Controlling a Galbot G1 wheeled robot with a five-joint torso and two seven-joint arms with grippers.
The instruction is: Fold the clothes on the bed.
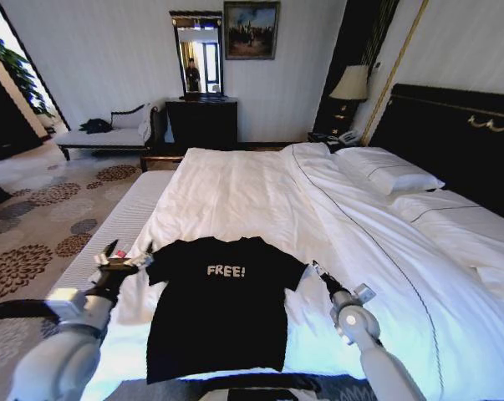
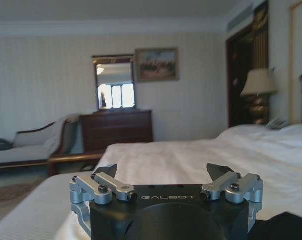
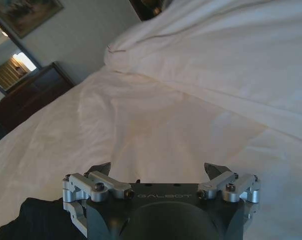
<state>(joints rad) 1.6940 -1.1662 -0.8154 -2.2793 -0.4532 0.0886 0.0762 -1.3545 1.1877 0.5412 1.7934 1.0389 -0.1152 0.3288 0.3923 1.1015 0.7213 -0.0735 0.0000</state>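
Where bed [image 1: 260, 192] meets near edge: black "FREE!" T-shirt [image 1: 218, 305] spread flat, left hand [image 1: 122, 255] and right hand [image 1: 318, 271] flanking sleeves, both wide open, empty.

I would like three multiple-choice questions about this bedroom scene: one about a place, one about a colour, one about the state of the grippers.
1. Where does the T-shirt lie?
A. spread flat on the bed
B. on the chaise
C. on the floor

2. What colour is its lettering?
A. red
B. white
C. yellow

3. How are the left gripper and right gripper?
A. both open, one at each sleeve
B. both shut on the shirt
C. one open, one shut

Answers: 1 A, the shirt is on the white sheet. 2 B, "FREE!" reads white on black. 3 A, the wrist views show the fingers apart, holding nothing.
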